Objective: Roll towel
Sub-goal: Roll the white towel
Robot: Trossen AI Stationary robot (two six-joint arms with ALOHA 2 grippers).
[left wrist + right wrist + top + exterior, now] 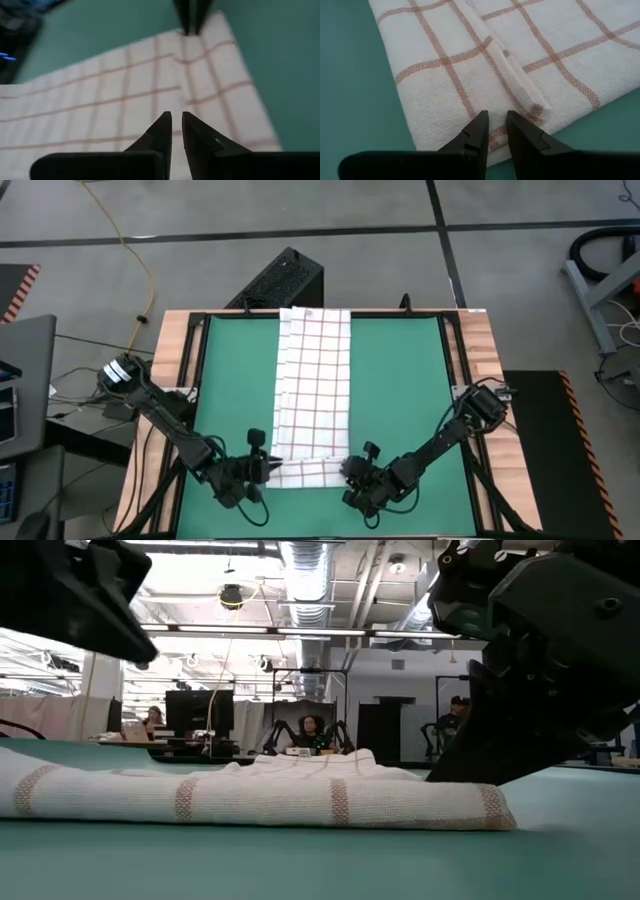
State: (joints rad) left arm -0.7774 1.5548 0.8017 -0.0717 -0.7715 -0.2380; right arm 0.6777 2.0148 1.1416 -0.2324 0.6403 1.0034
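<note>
Fingers on your left gripper [268, 470] and right gripper [348, 471] both sit nearly closed, gripping nothing, flanking one towel's [314, 380] folded end.

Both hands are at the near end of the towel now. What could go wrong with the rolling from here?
1. The left hand and right hand sit at opposite corners of the folded near end of the towel; uneven pushing could skew the roll.
2. The fold looks loose, so it might open.
</note>
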